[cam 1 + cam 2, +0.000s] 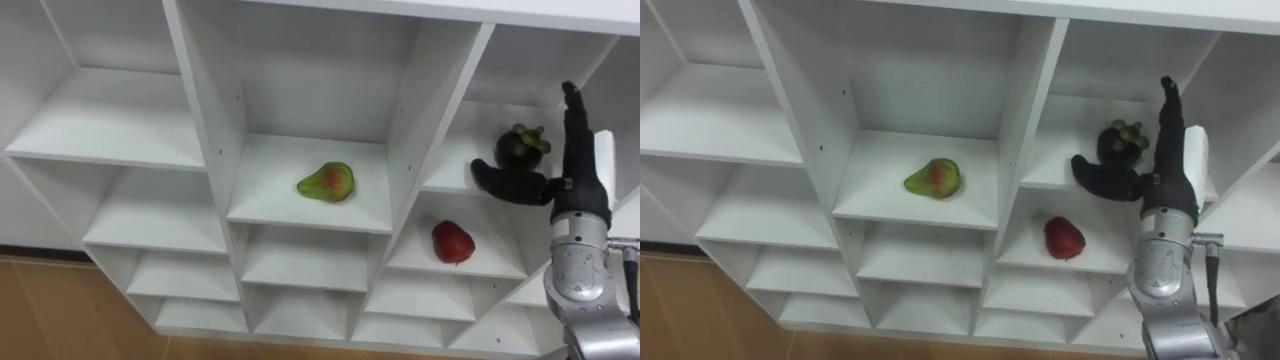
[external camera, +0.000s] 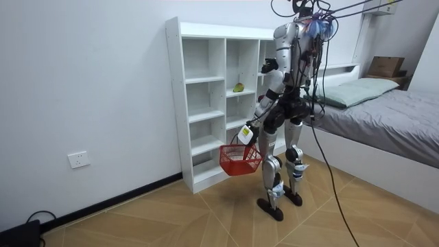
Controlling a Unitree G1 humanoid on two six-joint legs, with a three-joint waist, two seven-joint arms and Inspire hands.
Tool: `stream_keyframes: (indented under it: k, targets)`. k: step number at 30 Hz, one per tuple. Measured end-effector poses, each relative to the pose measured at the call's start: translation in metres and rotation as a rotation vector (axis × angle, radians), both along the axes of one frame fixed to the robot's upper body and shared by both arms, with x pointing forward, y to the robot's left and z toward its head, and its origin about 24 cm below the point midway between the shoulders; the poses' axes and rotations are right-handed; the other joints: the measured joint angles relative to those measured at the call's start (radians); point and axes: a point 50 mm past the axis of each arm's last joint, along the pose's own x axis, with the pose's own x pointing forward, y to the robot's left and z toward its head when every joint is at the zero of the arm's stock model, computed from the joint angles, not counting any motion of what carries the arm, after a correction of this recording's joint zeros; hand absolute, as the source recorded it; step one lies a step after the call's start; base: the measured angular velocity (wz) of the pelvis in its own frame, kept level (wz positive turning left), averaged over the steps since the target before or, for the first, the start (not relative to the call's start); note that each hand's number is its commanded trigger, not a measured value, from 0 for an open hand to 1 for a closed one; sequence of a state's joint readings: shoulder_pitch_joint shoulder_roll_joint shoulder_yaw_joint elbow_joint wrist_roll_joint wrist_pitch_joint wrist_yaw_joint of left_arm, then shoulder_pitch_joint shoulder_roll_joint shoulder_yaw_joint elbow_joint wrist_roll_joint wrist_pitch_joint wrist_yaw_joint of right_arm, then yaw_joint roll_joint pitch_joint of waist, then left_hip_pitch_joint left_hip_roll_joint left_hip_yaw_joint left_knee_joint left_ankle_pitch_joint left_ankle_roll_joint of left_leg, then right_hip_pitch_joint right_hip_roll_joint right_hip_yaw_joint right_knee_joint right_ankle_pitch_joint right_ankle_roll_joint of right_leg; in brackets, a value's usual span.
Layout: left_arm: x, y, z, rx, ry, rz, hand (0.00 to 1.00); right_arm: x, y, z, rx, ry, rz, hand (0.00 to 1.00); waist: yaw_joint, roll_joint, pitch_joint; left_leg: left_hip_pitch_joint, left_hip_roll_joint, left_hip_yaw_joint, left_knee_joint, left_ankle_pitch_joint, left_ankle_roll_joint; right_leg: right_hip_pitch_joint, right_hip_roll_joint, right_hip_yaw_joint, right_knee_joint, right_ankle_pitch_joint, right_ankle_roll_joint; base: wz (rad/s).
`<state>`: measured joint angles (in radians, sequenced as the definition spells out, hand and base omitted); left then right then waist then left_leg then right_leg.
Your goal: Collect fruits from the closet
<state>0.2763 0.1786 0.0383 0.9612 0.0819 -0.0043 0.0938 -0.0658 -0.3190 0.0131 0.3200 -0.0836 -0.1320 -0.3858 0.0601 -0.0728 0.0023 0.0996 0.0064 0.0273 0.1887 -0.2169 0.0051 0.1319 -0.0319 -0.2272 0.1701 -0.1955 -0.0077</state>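
A green-and-red pear (image 1: pixel 326 182) lies on a shelf in the closet's middle column. In the right column a dark purple mangosteen (image 1: pixel 522 148) sits on the upper shelf, and a red fruit (image 1: pixel 452 242) rests one shelf below. My right hand (image 1: pixel 574 172) is raised just right of the mangosteen, open, fingers pointing up and thumb stretched left in front of the fruit's base. In the room view my left hand (image 2: pixel 245 134) hangs low, shut on the handle of a red basket (image 2: pixel 240 159).
I stand facing the white closet (image 2: pixel 199 103), whose upright dividers (image 1: pixel 425 120) separate the compartments. The other shelves hold nothing. A bed (image 2: pixel 384 110) stands to my right, at the room view's right.
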Motion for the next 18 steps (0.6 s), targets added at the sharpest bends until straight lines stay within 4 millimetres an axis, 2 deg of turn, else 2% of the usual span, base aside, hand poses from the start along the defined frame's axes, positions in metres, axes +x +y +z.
stream_keyframes:
  k: [14,18]
  targets:
    - [-0.008,0.0,-0.001,-0.009,0.023,-0.001,1.0,0.005,-0.003,-0.005,0.029,0.038,0.01,0.0,-0.003,-0.001,0.0059,0.012,-0.003,-0.008,0.004,0.0,0.0,0.019,0.0,-0.005,-0.005,0.002,0.001,0.01]
    - [-0.009,0.001,-0.001,-0.009,0.036,0.002,1.0,0.004,-0.005,-0.011,0.101,0.063,0.011,0.0,-0.009,-0.003,0.0059,0.014,-0.003,-0.014,0.008,0.0,0.0,0.029,-0.001,-0.014,-0.017,0.003,0.003,0.06]
